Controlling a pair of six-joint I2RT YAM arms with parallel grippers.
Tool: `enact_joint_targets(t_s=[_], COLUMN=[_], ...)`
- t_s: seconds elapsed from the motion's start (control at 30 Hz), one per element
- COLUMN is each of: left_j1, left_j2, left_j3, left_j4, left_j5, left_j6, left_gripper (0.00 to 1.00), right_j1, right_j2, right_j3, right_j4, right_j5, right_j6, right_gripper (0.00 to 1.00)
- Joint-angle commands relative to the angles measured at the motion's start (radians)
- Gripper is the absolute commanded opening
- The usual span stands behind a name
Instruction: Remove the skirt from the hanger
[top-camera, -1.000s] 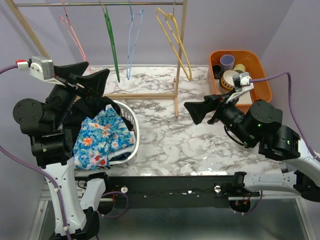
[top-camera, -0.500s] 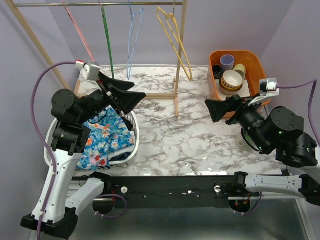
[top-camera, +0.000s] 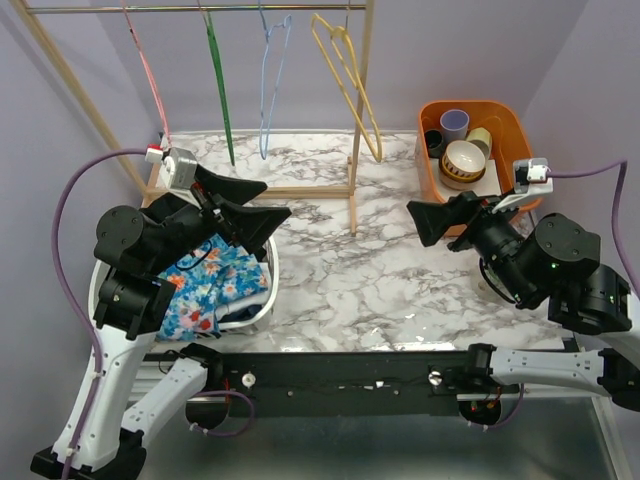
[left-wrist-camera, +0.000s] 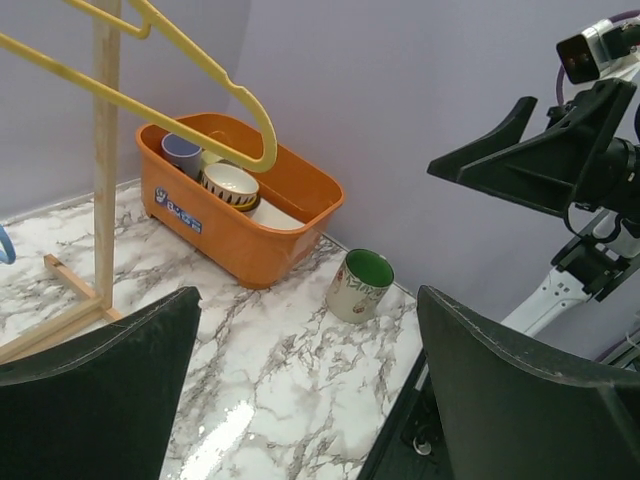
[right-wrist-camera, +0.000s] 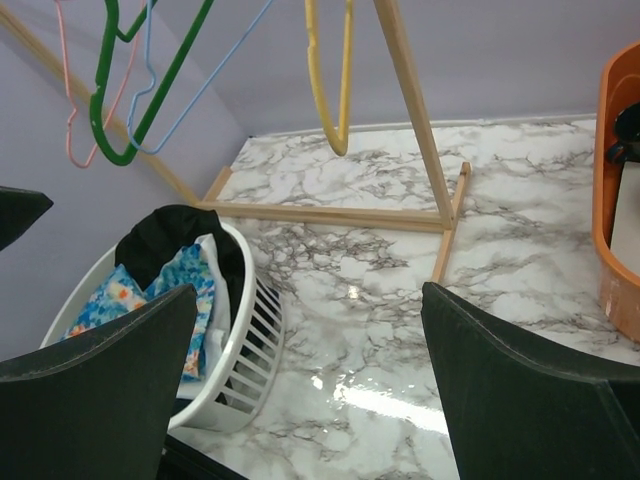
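Observation:
The light-blue hanger hangs bare on the metal rail, and shows as a thin line in the right wrist view. The black skirt lies bunched in the white basket, at its far side. In the top view my left arm hides it. My left gripper is open and empty above the basket's far right rim, pointing right; its wrist view looks across the table. My right gripper is open and empty over the table's right half, pointing left.
The rail also holds pink, green and yellow hangers, and the rack's post stands mid-table. A blue floral garment fills the basket. An orange bin of bowls and cups sits back right, a green-lined mug beside it.
My left arm has swung from the far left across to above the basket, its gripper empty. My right gripper has drawn back to the right. The clothes in the basket have not moved.

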Motion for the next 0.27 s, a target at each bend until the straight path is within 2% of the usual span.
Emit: enact_joint_targets(t_s=[0.0, 0.23], left_j1=[-0.004, -0.004], left_j2=[0.0, 0.0], left_j3=[0.004, -0.001], left_j4=[-0.001, 0.005], left_j5=[-0.014, -0.017], left_j6=[0.015, 0.012], left_gripper=[0.99, 0.99], right_j1=[0.0, 0.002], right_j2=[-0.006, -0.005], right_j3=[-0.006, -0.005], right_j4=[-0.013, -0.019], right_j5=[-0.009, -0.026], right_j6=[0.019, 0.036], right_gripper=[1.0, 1.0])
